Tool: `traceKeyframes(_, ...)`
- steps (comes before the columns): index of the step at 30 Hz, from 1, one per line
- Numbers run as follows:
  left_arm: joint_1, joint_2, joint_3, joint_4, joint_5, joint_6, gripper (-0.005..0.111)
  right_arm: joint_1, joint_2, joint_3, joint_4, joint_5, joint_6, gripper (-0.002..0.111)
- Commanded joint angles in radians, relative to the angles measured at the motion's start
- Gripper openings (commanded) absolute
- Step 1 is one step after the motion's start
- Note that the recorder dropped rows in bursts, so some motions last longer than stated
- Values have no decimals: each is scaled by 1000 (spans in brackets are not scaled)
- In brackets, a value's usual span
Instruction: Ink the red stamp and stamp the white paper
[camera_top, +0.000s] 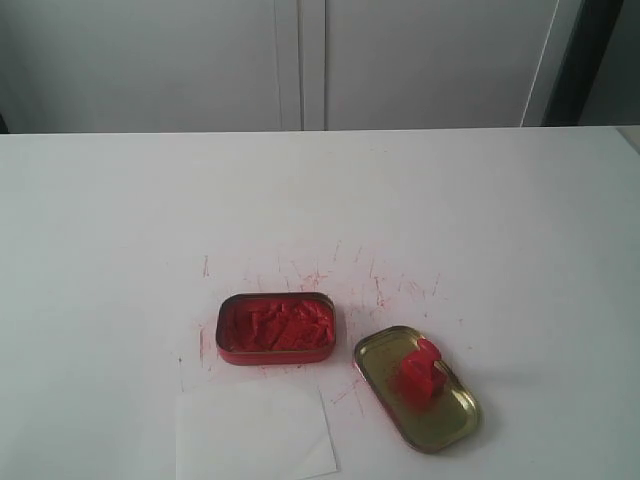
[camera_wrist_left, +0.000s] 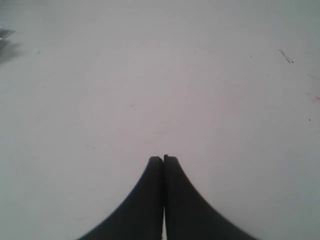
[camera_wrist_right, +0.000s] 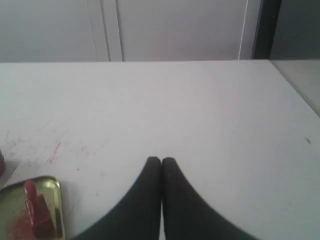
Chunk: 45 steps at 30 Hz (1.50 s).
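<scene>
We have a lot of bare worktop (camera_top: 480, 220) here: the whole stretch up to the far edge is open, and so are both far corners. Pale cupboard doors (camera_top: 300, 60) stand behind that far edge. Everything is gathered toward the near edge, around the middle. Thin red marks (camera_top: 370, 280) scatter over the surface just beyond the cluster.

The open tin (camera_top: 275, 328) of red ink sits there, and right beside it, on the side of the right edge, lies the gold lid (camera_top: 378, 352), inside up. The red stamp (camera_top: 420, 372) is in that lid, resting on its floor, handle pointing roughly toward the far edge. We cannot tell whether it stands straight or leans. The white paper (camera_top: 255, 435) lies flat between the tin and the near edge, close to the tin but not touching it, and it runs out of the exterior view.

Neither arm shows in the exterior view. The right pincer (camera_wrist_right: 161, 160) hangs over bare worktop, fingertips aimed at the far edge, with the right edge running clear alongside. The lid and stamp sit off to its side, well apart from the tips. Its two black fingers are pressed together, with nothing between them.

The left pincer (camera_wrist_left: 163, 159) is the same: fingers closed tip to tip and empty, above plain white surface with a few faint specks. No stamp, tin or paper shows in the left wrist view.
</scene>
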Motion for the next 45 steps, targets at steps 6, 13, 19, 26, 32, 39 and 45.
traceKeyframes(6, 3, -4, 5, -1, 0, -3, 0, -3, -4, 4, -7, -408, -1, 0)
traceKeyframes(13, 3, -4, 5, -1, 0, -3, 0, -3, -4, 4, -7, -449, -1, 0)
traceKeyframes(19, 3, -4, 5, -1, 0, -3, 0, -3, -4, 4, -7, -454, -1, 0)
traceKeyframes(26, 3, -4, 5, -1, 0, -3, 0, -3, -4, 4, -7, -454, -1, 0)
traceKeyframes(32, 3, -4, 5, -1, 0, -3, 0, -3, -4, 4, -7, -444, -1, 0)
traceKeyframes(39, 3, -4, 5, -1, 0, -3, 0, -3, -4, -34, -7, -307, -1, 0)
traceKeyframes(45, 3, -4, 5, -1, 0, -3, 0, -3, -4, -83, -9, -235, -1, 0)
